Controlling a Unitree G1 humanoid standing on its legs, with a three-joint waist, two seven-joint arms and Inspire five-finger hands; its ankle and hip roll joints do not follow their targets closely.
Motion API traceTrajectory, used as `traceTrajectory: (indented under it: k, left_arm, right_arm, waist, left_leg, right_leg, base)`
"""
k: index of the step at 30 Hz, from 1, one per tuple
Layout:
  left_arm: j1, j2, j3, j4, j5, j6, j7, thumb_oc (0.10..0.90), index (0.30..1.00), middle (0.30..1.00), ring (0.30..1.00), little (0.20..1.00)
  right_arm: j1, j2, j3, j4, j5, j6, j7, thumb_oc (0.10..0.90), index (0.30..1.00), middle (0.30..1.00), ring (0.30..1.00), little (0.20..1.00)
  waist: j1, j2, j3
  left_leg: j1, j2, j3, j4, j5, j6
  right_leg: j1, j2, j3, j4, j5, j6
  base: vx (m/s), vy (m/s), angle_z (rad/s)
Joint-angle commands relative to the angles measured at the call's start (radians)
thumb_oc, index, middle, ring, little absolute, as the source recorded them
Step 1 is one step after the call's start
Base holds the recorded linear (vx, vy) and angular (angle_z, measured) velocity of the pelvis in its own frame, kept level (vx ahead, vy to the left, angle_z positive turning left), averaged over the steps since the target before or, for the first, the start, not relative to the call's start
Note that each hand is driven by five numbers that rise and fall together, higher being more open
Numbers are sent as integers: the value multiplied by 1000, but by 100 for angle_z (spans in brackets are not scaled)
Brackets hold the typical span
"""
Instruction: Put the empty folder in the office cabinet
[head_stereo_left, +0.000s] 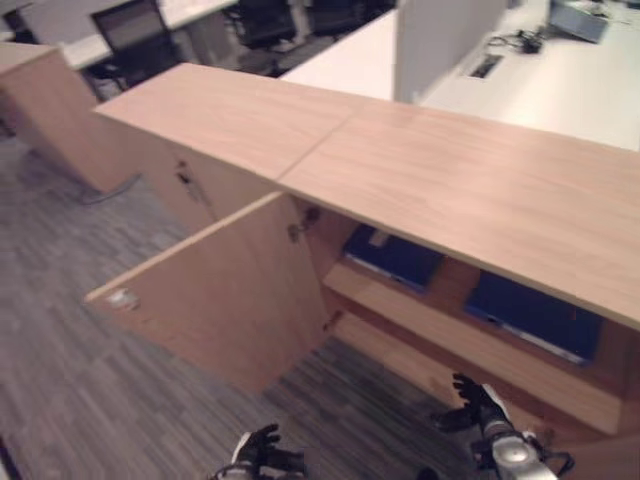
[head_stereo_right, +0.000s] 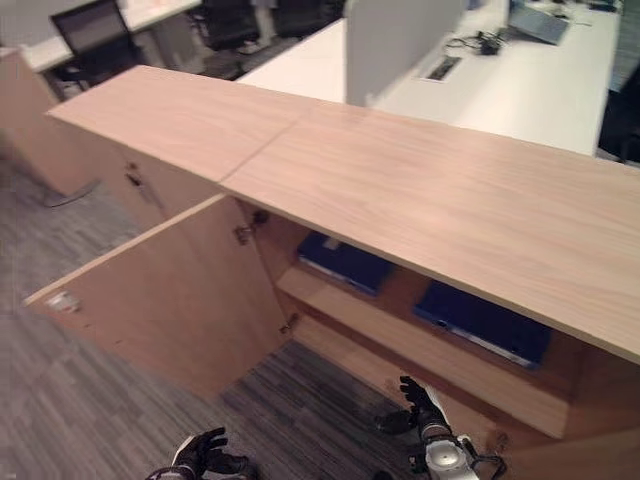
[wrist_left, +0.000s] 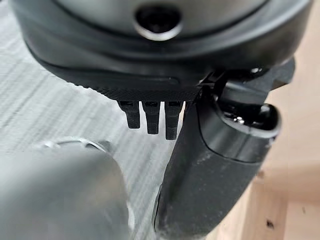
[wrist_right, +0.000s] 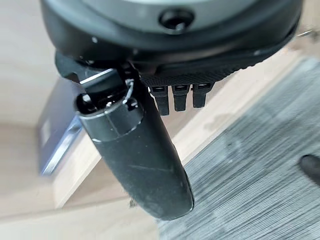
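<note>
Left eye view: the right hand (head_stereo_left: 478, 403) is seen low at the right, held up in front of the open office cabinet (head_stereo_left: 470, 190), just below the front edge of its lower shelf (head_stereo_left: 470, 335); its fingers are spread out and relaxed, and nothing is held in them; the hand is close to the wood but a touch cannot be told; in the right wrist view the thumb (wrist_right: 137, 160) is stretched out straight and the fingers (wrist_right: 180, 97) hang loose over the grey carpet (wrist_right: 260, 165), with a blue folder (wrist_right: 57, 125) seen past them on the shelf; the left hand (head_stereo_left: 262, 452) is seen at the bottom edge, low over the carpet and well apart from the cabinet; its fingers are loosely bent and nothing is held; in the left wrist view the thumb (wrist_left: 210, 175) points out straight and the fingers (wrist_left: 150, 117) hang free above the floor; the cabinet door (head_stereo_left: 215, 295) is swung wide open to the left; two blue folders are lying flat on the shelf inside, one (head_stereo_left: 393, 257) near the door side and one (head_stereo_left: 535, 315) further right, apart from each other; a white desk (head_stereo_left: 560, 80) is seen behind the cabinet, and dark office chairs (head_stereo_left: 135, 35) are seen at the back.
</note>
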Motion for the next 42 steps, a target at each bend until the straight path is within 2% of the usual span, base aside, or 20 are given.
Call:
traceTrajectory:
  k: [1, 4, 8, 10, 11, 12, 13, 14, 16, 18, 24, 26, 28, 29, 30, 33, 34, 36, 37, 42]
  left_arm:
    - [-26, 38, -5, -1, 10, -17, 18, 800, 900, 900, 900, 900]
    - [-21, 45, -11, -16, 7, -15, 17, 800, 900, 900, 900, 900]
    - [-20, 76, 5, -33, -1, -12, 19, 800, 900, 900, 900, 900]
    - [-22, 91, 17, -36, -6, -13, 23, 800, 900, 900, 900, 900]
    - [-25, 104, 26, -41, -12, -13, 29, 800, 900, 900, 900, 900]
    - [-35, 114, 28, -49, -23, -19, 41, 800, 900, 900, 900, 900]
    - [-35, 114, 28, -49, -23, -19, 41, 800, 900, 900, 900, 900]
    - [-43, 112, 17, -68, -39, -25, 51, 800, 900, 900, 900, 900]
    - [-43, 112, 17, -69, -39, -25, 51, 800, 900, 900, 900, 900]
    - [-57, 109, -14, -102, -24, -39, 60, 800, 900, 900, 900, 900]
    - [-38, 110, 14, -229, -76, -62, 81, 800, 900, 900, 900, 900]
    - [6, 205, 81, -266, -63, -91, 69, 800, 900, 900, 900, 900]
    - [41, 226, 107, -465, -121, -108, 45, 800, 900, 900, 900, 900]
    - [12, 316, 100, -504, 36, -191, 128, 800, 900, 900, 900, 900]
    - [-116, 379, 132, -570, -10, -153, 133, 800, 900, 900, 900, 900]
    - [-109, 383, 121, -476, 89, -207, 198, 800, 900, 900, 900, 900]
    - [-295, 485, 115, -495, 50, -164, 196, 800, 900, 900, 900, 900]
    - [-394, 528, 93, -513, 46, -148, 210, 800, 900, 900, 900, 900]
    - [-344, 452, 112, -278, -17, -116, 149, 800, 900, 900, 900, 900]
    - [-269, 457, 167, -354, -42, -155, 145, 800, 900, 900, 900, 900]
  right_arm:
    - [-74, 23, -21, -70, -6, -71, 3, 800, 900, 900, 900, 900]
    - [-71, 45, -23, -58, -3, -67, 2, 800, 900, 900, 900, 900]
    - [-92, 105, -17, -25, -5, -44, -2, 800, 900, 900, 900, 900]
    - [-94, 115, -13, -21, -8, -45, -6, 800, 900, 900, 900, 900]
    - [-95, 123, -11, -19, -9, -42, -6, 800, 900, 900, 900, 900]
    - [-92, 133, -11, -36, 1, -44, -13, 800, 900, 900, 900, 900]
    - [-92, 133, -11, -36, 1, -44, -13, 800, 900, 900, 900, 900]
    - [-85, 130, -9, -41, 18, -49, -20, 800, 900, 900, 900, 900]
    - [-85, 130, -9, -41, 18, -49, -20, 800, 900, 900, 900, 900]
    - [-65, 115, -15, -55, 12, -63, -31, 800, 900, 900, 900, 900]
    - [-44, 116, -30, -47, 3, -70, -30, 800, 900, 900, 900, 900]
    - [-19, 96, -76, -65, 14, -87, -33, 800, 900, 900, 900, 900]
    - [5, 89, -90, -103, 2, -87, -17, 800, 900, 900, 900, 900]
    - [20, 88, -92, -100, 12, -111, -13, 800, 900, 900, 900, 900]
    - [23, 82, -75, -129, 17, -120, 12, 800, 900, 900, 900, 900]
    - [48, 82, -65, -121, 20, -164, 12, 800, 900, 900, 900, 900]
    - [66, 63, -36, -157, 7, -139, 41, 800, 900, 900, 900, 900]
    - [63, 56, -25, -138, 7, -138, 49, 800, 900, 900, 900, 900]
    - [51, 70, -16, -116, 6, -126, 53, 800, 900, 900, 900, 900]
    - [79, 57, -33, -134, -9, -133, 54, 800, 900, 900, 900, 900]
  waist:
    - [-6, 8, 7]
    - [7, -5, 6]
    - [65, -40, 30]
    - [74, -43, 35]
    - [80, -41, 38]
    - [57, -36, 43]
    - [57, -36, 42]
    - [37, -31, 51]
    - [37, -31, 48]
    - [33, -38, 51]
    - [51, -51, 29]
    - [64, -43, 25]
    - [62, -44, 25]
    - [62, -45, 24]
    - [43, -46, 10]
    - [30, -49, 5]
    - [2, -47, -5]
    - [-10, -44, -13]
    - [-27, -42, -17]
    - [-37, -43, -28]
  left_leg:
    - [60, -18, -29, -102, -14, 35]
    - [48, -64, -33, -106, -70, 56]
    - [34, -173, -55, -106, -145, 120]
    - [38, -193, -57, -128, -140, 130]
    - [37, -203, -70, -149, -131, 137]
    - [30, -222, -126, -186, -101, 152]
    - [29, -222, -126, -186, -101, 152]
    - [31, -245, -184, -195, -93, 168]
    - [26, -244, -184, -195, -90, 168]
    - [12, -281, -263, -197, -82, 186]
    - [11, -288, -257, -200, -82, 185]
    - [11, -292, -266, -202, -77, 183]
    - [17, -292, -268, -205, -80, 182]
    - [25, -291, -268, -207, -82, 179]
    - [30, -291, -262, -211, -84, 176]
    - [47, -288, -257, -215, -89, 171]
    - [60, -285, -250, -218, -98, 169]
    - [62, -285, -241, -218, -97, 169]
    - [74, -282, -231, -218, -101, 167]
    - [74, -283, -223, -218, -105, 167]
  right_leg:
    - [-82, -45, 22, 185, -154, 66]
    - [-61, -88, 11, 185, -122, 84]
    - [-67, -219, -20, 237, -22, 154]
    - [-81, -235, -14, 263, -1, 165]
    - [-93, -230, 7, 279, 6, 170]
    - [-133, -141, 158, 296, -43, 156]
    - [-134, -141, 158, 296, -43, 156]
    - [-154, -5, 306, 288, -137, 139]
    - [-157, -4, 306, 284, -132, 139]
    - [-127, 58, 361, 220, -160, 108]
    - [-60, 62, 381, 104, -127, 116]
    - [-48, 62, 383, 88, -125, 115]
    - [-35, 57, 375, 71, -117, 119]
    - [-26, 55, 370, 67, -117, 122]
    - [-23, 53, 375, 65, -117, 125]
    - [-13, 51, 377, 63, -117, 126]
    - [-8, 53, 384, 61, -120, 129]
    - [-9, 52, 387, 58, -114, 130]
    - [-8, 52, 393, 58, -112, 131]
    - [-14, 51, 403, 55, -105, 130]
  base:
    - [-22, 225, 113]
    - [51, 325, 99]
    - [-31, 347, 22]
    - [-36, 198, 16]
    - [-32, 245, 19]
    - [-15, 164, 46]
    - [43, 246, 86]
    - [41, 126, 109]
    - [15, 87, 98]
    - [-37, 35, 86]
    - [-10, -12, 33]
    - [-10, 8, -12]
    - [-22, -3, 9]
    - [13, 0, 5]
    - [25, 1, 3]
    - [38, 2, -1]
    - [34, -1, -21]
    - [54, 18, -16]
    - [62, 32, -12]
    - [24, 15, -28]
